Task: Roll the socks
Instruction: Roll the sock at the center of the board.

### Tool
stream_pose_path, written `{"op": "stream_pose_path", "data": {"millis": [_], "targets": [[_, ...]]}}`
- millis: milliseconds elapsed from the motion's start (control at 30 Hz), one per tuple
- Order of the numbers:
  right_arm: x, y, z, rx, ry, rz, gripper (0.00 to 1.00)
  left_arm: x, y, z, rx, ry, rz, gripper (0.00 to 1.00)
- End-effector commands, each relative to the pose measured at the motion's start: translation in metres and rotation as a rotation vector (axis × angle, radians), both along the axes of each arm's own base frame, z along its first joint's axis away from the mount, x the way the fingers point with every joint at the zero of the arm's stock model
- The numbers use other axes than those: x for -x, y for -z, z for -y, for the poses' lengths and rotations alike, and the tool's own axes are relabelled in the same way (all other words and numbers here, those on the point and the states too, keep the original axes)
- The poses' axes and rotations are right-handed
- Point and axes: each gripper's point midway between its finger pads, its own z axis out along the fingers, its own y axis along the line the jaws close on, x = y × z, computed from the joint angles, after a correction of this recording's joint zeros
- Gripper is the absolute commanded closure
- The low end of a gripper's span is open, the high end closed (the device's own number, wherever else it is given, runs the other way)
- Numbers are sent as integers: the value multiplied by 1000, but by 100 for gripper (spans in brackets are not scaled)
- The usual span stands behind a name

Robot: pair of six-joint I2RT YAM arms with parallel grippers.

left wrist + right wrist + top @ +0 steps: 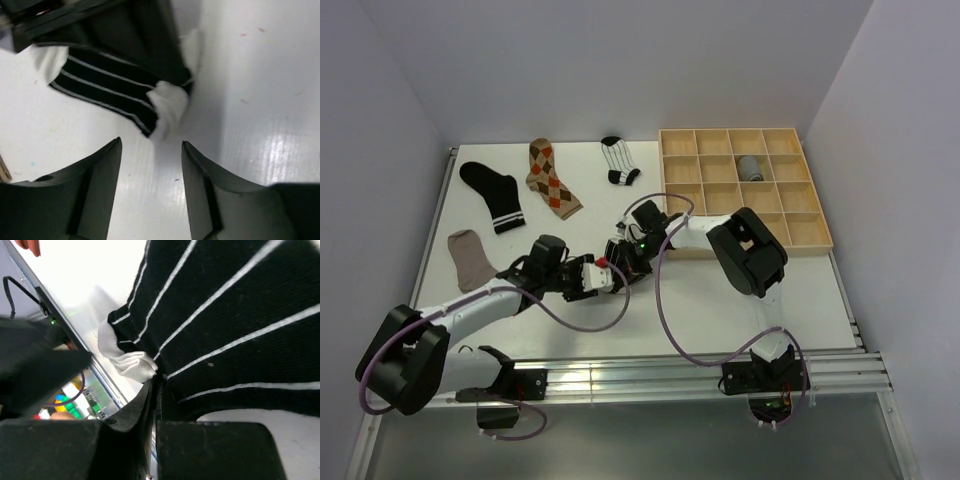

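Where the left wrist view looks down on the white table [260,90], the left gripper [151,142] is shown with its jaws spread and nothing between them, just short of the white toe of a thin-striped black sock [107,82]. In the right wrist view, the right gripper [155,390] is seen pressed together, with that sock's fabric pinched at its tips. In the top view, both grippers are met near the table's middle; a taupe sock [470,258], a banded black sock [492,195], an argyle sock [552,178] and a white striped sock [618,160] are laid apart beyond them, and a grey sock [750,167] is lodged in one compartment of the wooden grid tray [820,236].
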Motion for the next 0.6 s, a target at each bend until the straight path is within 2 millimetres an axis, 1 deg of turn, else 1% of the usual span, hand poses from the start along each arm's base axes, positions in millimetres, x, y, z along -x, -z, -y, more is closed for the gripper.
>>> {"op": "stream_pose_path", "data": {"millis": [0,33,67,100,167,233,267,333,367,433,467,500,567], "targets": [[-2,9,9,52,-10,-34,100,-2,-9,15,-9,92,185,43],[-3,9,9,51,-11,-37,100,1,-3,14,-31,95,188,40],[-4,8,7,46,-15,-39,100,6,0,20,-37,119,189,32],[-4,11,8,48,-15,-46,100,6,4,23,-43,124,190,29],[-7,12,9,57,-11,-43,100,8,8,28,-55,136,197,31],[-7,14,9,56,-13,-47,100,7,5,34,-35,139,221,30],[-7,14,9,55,-13,-50,100,6,6,36,-36,136,223,31],[-9,15,10,62,-11,-46,100,1,2,42,-21,125,238,33],[-9,15,10,59,-12,-47,100,1,7,43,-33,124,225,36],[-10,15,10,60,-14,-46,100,-4,8,46,-38,119,221,42],[-9,16,11,64,-14,-47,100,-5,14,46,-52,118,209,48],[-9,15,12,63,-14,-44,100,-6,16,45,-66,125,221,49],[-9,16,13,63,-15,-47,100,-5,15,46,-62,143,242,50]]}}
